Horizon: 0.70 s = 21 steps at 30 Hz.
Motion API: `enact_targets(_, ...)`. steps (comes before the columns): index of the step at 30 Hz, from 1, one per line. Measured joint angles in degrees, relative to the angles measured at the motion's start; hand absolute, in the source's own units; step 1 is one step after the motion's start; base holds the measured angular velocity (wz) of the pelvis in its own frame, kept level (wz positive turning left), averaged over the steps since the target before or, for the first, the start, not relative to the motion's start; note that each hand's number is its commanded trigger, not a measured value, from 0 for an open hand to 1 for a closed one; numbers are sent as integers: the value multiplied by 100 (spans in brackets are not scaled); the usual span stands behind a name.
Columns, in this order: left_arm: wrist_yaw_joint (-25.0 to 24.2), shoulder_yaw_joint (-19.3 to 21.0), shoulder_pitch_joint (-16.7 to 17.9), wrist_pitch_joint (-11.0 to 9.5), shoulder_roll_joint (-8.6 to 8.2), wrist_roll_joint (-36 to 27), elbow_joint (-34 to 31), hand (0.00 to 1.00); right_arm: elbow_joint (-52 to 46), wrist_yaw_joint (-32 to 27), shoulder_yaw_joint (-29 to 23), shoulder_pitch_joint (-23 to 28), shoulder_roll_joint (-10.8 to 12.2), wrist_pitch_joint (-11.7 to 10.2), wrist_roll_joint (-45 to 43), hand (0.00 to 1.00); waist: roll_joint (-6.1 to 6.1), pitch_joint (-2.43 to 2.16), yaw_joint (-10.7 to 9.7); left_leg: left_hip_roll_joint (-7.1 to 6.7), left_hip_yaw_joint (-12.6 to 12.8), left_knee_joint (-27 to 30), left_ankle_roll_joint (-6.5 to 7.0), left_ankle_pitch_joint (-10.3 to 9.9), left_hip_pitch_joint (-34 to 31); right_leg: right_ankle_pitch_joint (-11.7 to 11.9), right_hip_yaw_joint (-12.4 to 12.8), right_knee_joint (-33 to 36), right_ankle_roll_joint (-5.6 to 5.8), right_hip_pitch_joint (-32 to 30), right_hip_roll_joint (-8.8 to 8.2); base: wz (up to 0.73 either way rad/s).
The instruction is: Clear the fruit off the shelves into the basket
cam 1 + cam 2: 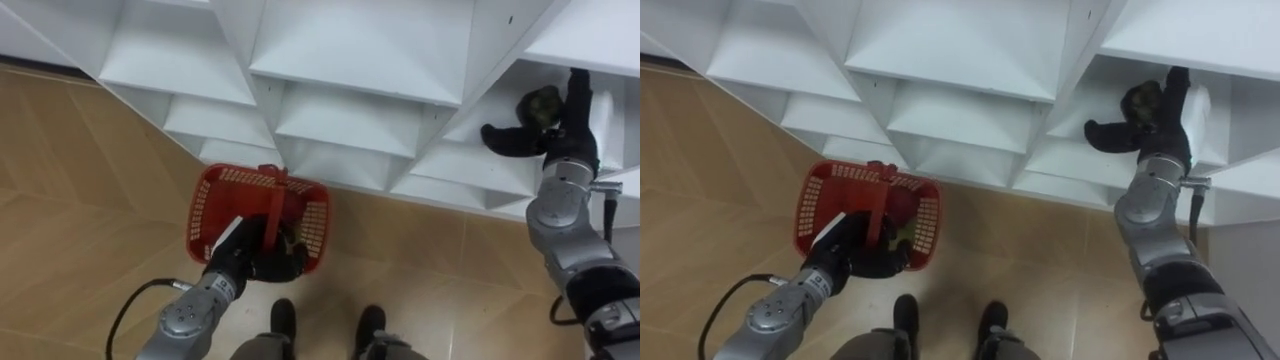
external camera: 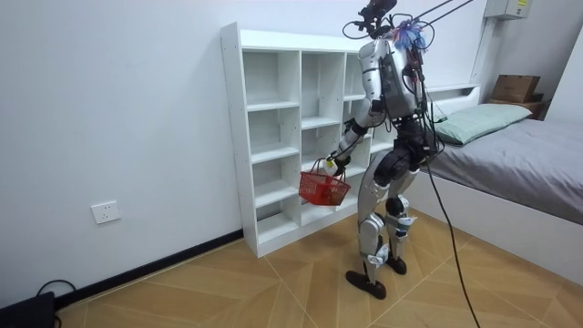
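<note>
Right hand (image 1: 562,135) up inside a closet compartment (image 1: 480,100), thumb splayed wide, fingers extended, nothing clamped yet. Dark greenish fruit (image 1: 545,102) right against the fingers, in the crook toward the thumb. Reach-and-grasp step, by judgement. Well below and to the left, left hand (image 1: 272,262) curled round the handle of the red basket (image 1: 210,205). Next: close on the fruit, draw back clear of the shelf edge, lower over the basket.

Floor (image 2: 228,292): wood planks, herringbone pattern. White wall (image 2: 109,109): one socket plate (image 2: 107,212) low down, dark skirting board (image 2: 155,266) at the base. At the room view's right: a bed (image 2: 537,173) with grey cover, a pale green pillow (image 2: 478,118) at its head, a cardboard box (image 2: 516,87) on the ledge behind.
</note>
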Motion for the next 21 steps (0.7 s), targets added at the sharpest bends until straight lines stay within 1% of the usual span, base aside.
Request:
enact_targets(3, 3, -81, -40, 13, 5, 1, 82, 100, 1, 48, 1, 0, -1, 76, 5, 0, -15, 12, -42, 0, -1, -1, 0, 0, -2, 0, -11, 3, 0, 0, -1, 0)
enact_targets(5, 4, -155, -40, 41, 10, 1, 82, 100, 0, 74, 1, 0, -1, 165, 6, 0, -30, 21, -55, -2, 0, 4, 0, 0, -7, 0, -13, 2, 0, -1, -4, 0)
enact_targets(11, 14, -161, -48, 49, 46, 2, 82, 100, 0, 157, 1, 0, -1, 193, 15, 0, -56, 35, -70, 2, 13, 75, 1, -1, -59, 2, -39, -17, 2, -4, -7, 1)
enact_targets(20, 117, -158, -97, 50, 93, 0, 82, 100, -6, 279, 1, -16, -1, 243, 23, 0, -50, 32, -118, 6, 19, 85, 1, -1, -60, 3, -35, -4, 1, -4, -4, 0)
enact_targets(21, 125, -155, -97, 50, 96, 0, 82, 100, -6, 279, 1, -23, -1, 245, 23, 2, -50, 32, -119, 7, 17, 85, 1, -1, -60, 3, -35, -3, 1, -4, -3, 0)
